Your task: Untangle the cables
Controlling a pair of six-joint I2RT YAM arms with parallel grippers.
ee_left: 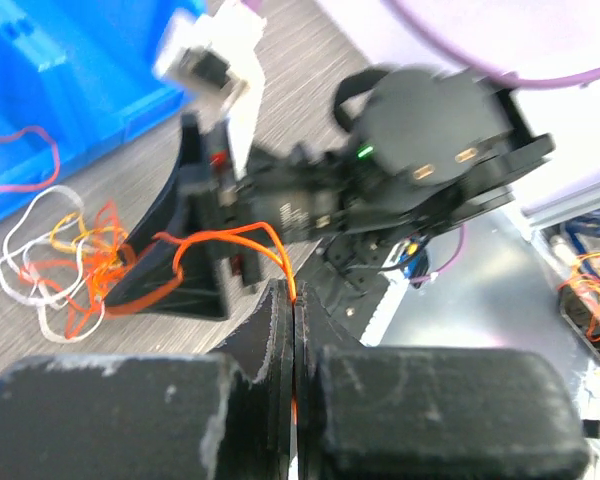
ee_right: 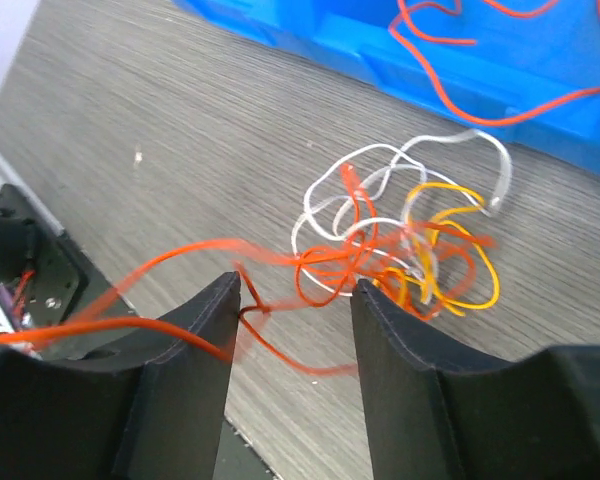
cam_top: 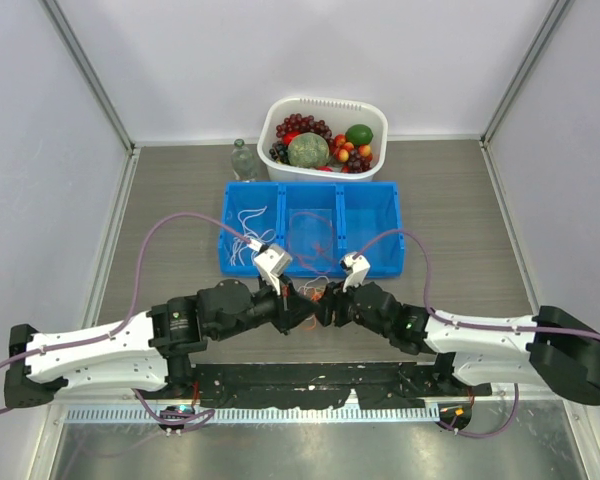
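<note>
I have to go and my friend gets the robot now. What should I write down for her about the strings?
The left end effector is shut on an orange cable that seems to run to the tangle.
The right end effector is open, with a red-orange strand crossing the gap between its fingers.
The tangle of white, orange and yellow cords lies on the table in front of the blue bin.
Done: white cables are in the bin's left compartment and a red cable is in the middle one.
Left: pull the tangle apart.
</note>
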